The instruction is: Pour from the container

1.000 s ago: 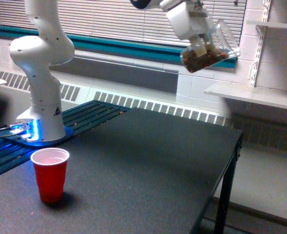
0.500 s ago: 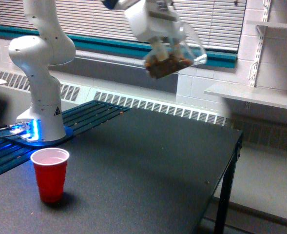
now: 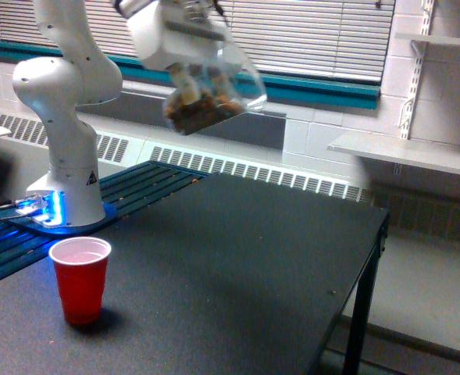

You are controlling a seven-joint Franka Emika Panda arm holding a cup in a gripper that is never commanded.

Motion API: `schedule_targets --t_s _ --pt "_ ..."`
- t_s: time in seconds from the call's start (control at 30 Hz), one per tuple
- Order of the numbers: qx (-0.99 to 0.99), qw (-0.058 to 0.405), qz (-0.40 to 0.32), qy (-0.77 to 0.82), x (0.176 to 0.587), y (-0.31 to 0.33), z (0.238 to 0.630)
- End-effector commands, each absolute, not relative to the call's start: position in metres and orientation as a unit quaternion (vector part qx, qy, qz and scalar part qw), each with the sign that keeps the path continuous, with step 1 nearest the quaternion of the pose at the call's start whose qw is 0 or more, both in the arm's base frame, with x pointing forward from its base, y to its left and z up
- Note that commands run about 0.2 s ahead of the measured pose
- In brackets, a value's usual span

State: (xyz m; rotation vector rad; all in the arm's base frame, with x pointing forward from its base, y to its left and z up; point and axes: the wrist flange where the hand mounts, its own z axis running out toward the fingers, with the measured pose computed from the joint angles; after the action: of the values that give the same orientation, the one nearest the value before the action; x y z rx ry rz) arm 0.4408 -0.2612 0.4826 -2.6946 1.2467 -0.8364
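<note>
Motion blur smears the white pincer (image 3: 194,78) high in the exterior view, and its fingers are hard to make out, though it is clenched around the clear plastic container with brown nut-like bits (image 3: 212,98). The container hangs tilted just under the pincer, bits pooled low. Far below, towards the exterior view's left, an opaque red plastic cup (image 3: 80,279) stands upright on the dark bench (image 3: 237,281).

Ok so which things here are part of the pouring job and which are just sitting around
Part of the job:
- clear jar with brown bits, tilted, held in the pincer
- red cup on the black table, likely the target

Just there:
- wall shelf
- window blinds
- radiator grille
</note>
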Motion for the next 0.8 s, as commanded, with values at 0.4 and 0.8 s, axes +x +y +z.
schedule_targets --t_s 0.4,0.8 --pt "-0.895 -0.020 -0.239 0.376 0.367 -0.299 0.461" --pt "-0.905 -0.033 -0.211 0.369 0.335 -0.306 0.443"
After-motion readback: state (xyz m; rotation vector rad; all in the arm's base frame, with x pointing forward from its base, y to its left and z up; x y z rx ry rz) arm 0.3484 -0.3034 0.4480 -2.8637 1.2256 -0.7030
